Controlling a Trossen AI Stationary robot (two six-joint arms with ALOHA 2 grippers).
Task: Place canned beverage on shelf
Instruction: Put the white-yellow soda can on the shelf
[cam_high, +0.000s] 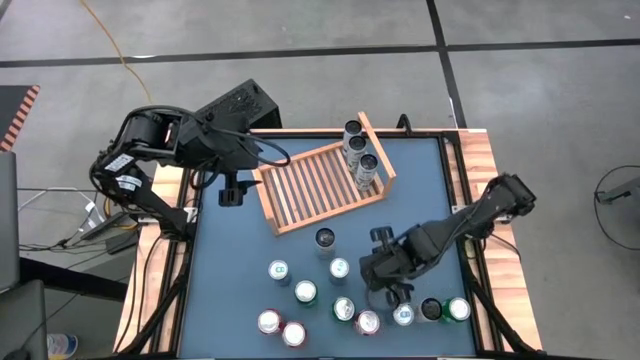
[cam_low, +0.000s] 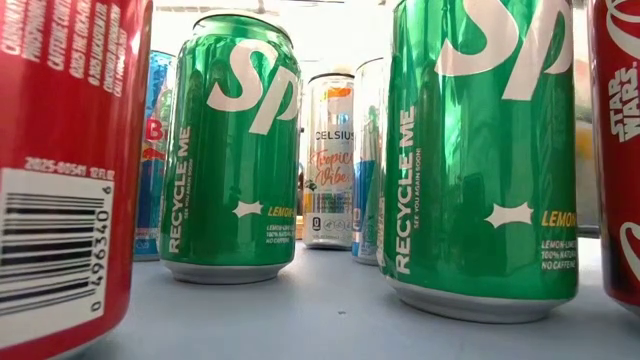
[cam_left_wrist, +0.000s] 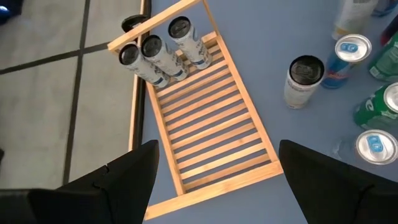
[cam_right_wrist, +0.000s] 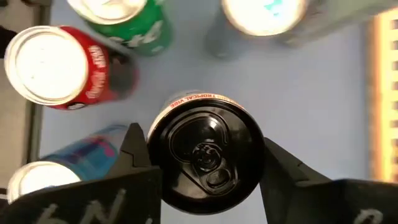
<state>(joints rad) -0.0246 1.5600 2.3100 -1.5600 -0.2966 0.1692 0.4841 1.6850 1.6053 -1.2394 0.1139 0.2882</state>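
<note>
Right gripper (cam_right_wrist: 205, 165) low over the counter's (cam_high: 230, 260) can cluster, jaws closed around an upright black-topped can (cam_right_wrist: 206, 152), wooden shelf (cam_high: 318, 187) beyond, nearer the wide-open left gripper (cam_left_wrist: 214, 171)

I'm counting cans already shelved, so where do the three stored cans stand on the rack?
In the high view, the three cans stand in a row along the shelf's far right end, against its side board.
</note>
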